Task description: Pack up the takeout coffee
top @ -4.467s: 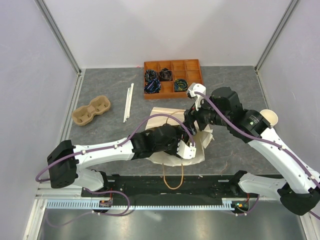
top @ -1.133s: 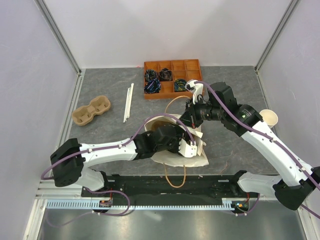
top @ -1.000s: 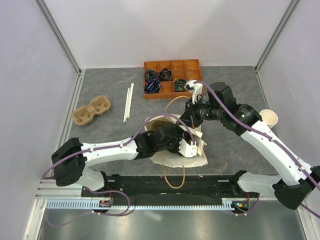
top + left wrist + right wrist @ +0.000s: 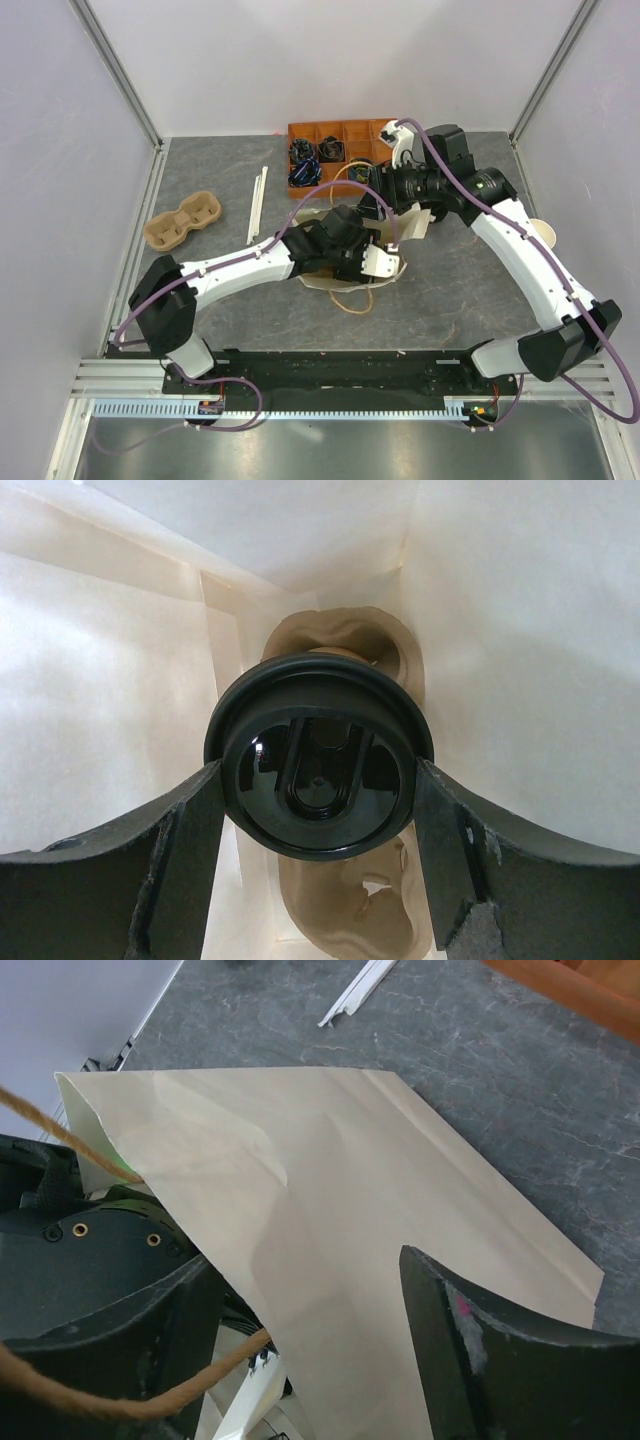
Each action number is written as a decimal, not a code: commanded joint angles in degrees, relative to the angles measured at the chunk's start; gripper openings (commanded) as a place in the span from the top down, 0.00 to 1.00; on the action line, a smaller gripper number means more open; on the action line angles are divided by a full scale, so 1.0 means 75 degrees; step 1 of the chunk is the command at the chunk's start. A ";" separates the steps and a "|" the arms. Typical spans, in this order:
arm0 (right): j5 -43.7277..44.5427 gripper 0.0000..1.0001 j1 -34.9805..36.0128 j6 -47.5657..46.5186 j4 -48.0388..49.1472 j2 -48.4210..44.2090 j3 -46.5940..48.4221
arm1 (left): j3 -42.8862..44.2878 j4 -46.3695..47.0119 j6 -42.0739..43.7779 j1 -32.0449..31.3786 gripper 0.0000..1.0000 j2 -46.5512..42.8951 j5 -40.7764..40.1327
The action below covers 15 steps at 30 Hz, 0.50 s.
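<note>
Moved since a second ago — both arms and the paper bag [image 4: 350, 1190], now nearer the orange tray [image 4: 345, 135]; the right claw [image 4: 305, 1260] has let go.
Left claw [image 4: 317, 772]: inside the bag, clamped on the takeout coffee [image 4: 318, 755], above a pulp carrier [image 4: 345, 640].
Right claw: apart, holding nothing.
Outstanding — release the cup, withdraw.

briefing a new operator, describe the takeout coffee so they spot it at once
Look inside the cream paper bag at mid-table. Between the left fingers is the takeout coffee, over a brown pulp carrier; its round black lid sets it apart.
</note>
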 commanded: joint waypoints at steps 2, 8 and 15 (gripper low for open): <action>-0.0302 0.12 -0.0170 -0.0202 0.0032 0.0107 0.0593 | 0.0369 -0.1134 -0.0025 0.0214 0.84 0.0462 0.0455; -0.0244 0.02 -0.0322 -0.0284 0.0032 0.0236 0.0933 | 0.0943 -0.1615 -0.0025 0.0472 0.82 0.0966 0.0713; -0.0244 0.02 -0.0650 -0.0249 0.0055 0.0459 0.1390 | 0.1436 -0.1978 0.0116 0.0765 0.81 0.1412 0.0901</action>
